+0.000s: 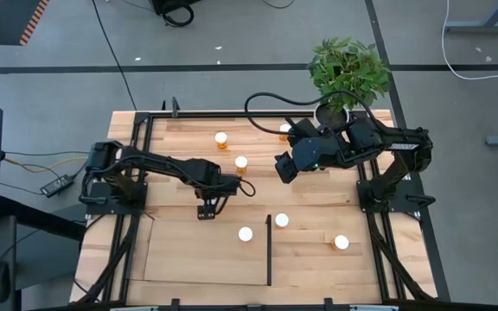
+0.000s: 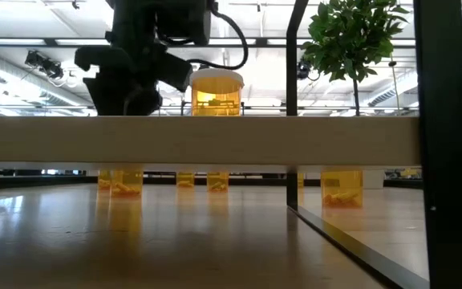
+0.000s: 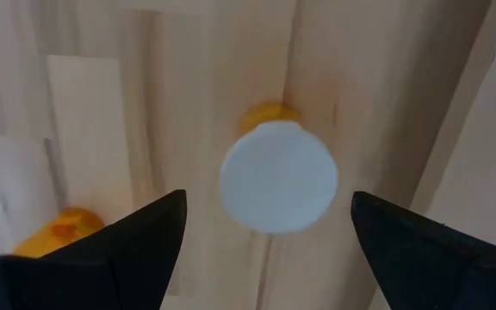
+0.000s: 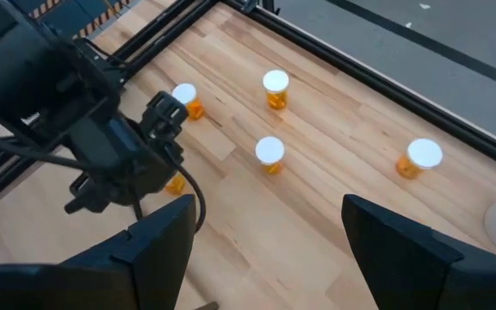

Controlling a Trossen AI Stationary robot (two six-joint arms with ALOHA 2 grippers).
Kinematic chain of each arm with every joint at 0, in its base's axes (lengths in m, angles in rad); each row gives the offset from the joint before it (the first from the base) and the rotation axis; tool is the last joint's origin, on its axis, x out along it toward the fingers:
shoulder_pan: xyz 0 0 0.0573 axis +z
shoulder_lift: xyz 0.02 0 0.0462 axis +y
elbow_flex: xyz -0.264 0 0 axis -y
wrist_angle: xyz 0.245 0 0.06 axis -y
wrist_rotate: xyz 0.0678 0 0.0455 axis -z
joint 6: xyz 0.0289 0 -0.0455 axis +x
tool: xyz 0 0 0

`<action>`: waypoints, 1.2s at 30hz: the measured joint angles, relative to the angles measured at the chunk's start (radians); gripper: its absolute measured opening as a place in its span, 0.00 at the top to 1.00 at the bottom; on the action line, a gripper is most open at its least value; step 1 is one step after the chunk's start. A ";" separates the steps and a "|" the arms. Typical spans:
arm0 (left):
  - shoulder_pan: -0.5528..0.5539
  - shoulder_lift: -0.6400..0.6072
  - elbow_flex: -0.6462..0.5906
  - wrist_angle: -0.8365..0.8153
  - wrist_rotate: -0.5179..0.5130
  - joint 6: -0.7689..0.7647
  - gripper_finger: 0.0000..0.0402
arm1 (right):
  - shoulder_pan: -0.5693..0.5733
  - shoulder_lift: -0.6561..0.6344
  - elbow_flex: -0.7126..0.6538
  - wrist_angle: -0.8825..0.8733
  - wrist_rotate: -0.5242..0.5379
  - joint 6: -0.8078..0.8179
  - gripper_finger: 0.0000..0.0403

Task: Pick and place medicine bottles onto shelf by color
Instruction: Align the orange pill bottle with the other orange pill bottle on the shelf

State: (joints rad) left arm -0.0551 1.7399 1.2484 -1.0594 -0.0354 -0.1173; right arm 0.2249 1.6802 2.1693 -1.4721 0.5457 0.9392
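Here, your high view shows the left gripper (image 1: 207,210) at the shelf's (image 1: 188,259) far edge, and the right gripper (image 1: 282,168) raised over mid-desk (image 1: 180,134). Only the left wrist view shows what lies under the left fingers (image 3: 136,245): a white-capped bottle (image 3: 278,176) standing between them, untouched, the fingers wide. The right wrist view shows the right fingers (image 4: 158,241) wide too, holding nothing, with five bottles (image 4: 269,155) on the planks below. The low view shows one bottle (image 2: 216,92) standing on the shelf, others behind its edge. From above you count one bottle (image 1: 245,233) on the shelf, another (image 1: 282,220) just past its black strip (image 1: 269,250). You can read no writing on any bottle. The desk is pale planks in a black frame; a potted plant (image 1: 348,69) stands at its far right corner on a grey floor.
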 joint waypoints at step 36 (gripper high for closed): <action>-0.001 0.074 0.029 -0.030 0.007 -0.007 0.43 | 0.000 0.001 0.000 -0.047 -0.015 -0.055 0.26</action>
State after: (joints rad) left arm -0.0563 1.8137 1.2777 -1.0890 -0.0289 -0.1243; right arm 0.2253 1.6810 2.1693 -1.5188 0.5304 0.8843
